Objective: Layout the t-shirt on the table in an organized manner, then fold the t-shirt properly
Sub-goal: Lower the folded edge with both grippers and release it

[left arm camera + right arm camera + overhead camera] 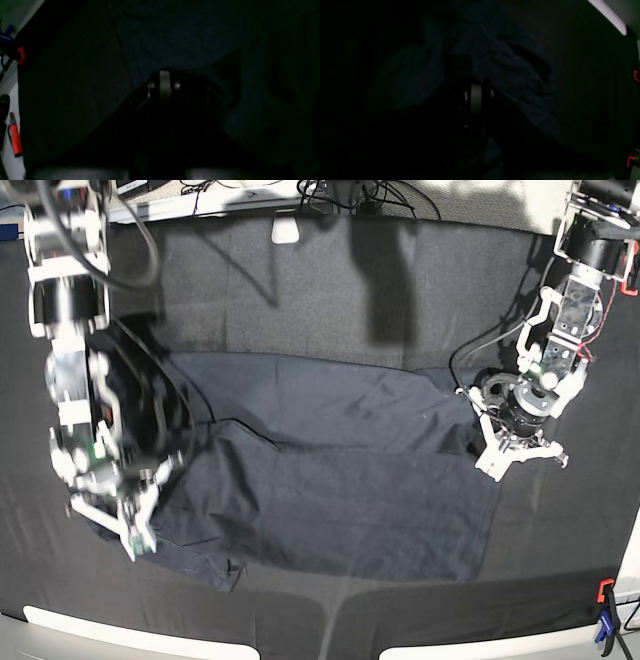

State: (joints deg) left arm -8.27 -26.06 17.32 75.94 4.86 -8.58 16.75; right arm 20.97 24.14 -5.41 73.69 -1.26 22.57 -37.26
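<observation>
Table (330, 270): wide black cloth top, a red-and-blue clamp (605, 620) at its near corner in base view.

T-shirt (340, 480): dark navy, spread mid-table, long axis running side to side across base view, roughly arm to arm. Mostly flat through the middle; edge by the right arm is bunched w/ a small flap turned out at the near corner, and the far edge sags in a crease. Collar/label not discernible from here.

Right gripper (135, 540): on base view's left, above the shirt's bunched end, jaws closed. Looks like it's pinching fabric at that end but wrist view too dark to confirm a hold. Right wrist view shows only rumpled navy folds ahead of the fingers.

Left gripper (508, 452): on base view's right, at the shirt's opposite edge, jaws closed too; whether cloth is caught between them — can't tell, left wrist view nearly black.

Key relation: shirt lies between both arms, each at one short end, so neither is nearer; shirt extends inward from each gripper toward table centre. My read: still layout stage, a pull apart along the long axis would flatten it. Risk: right-arm end stays wadded.
</observation>
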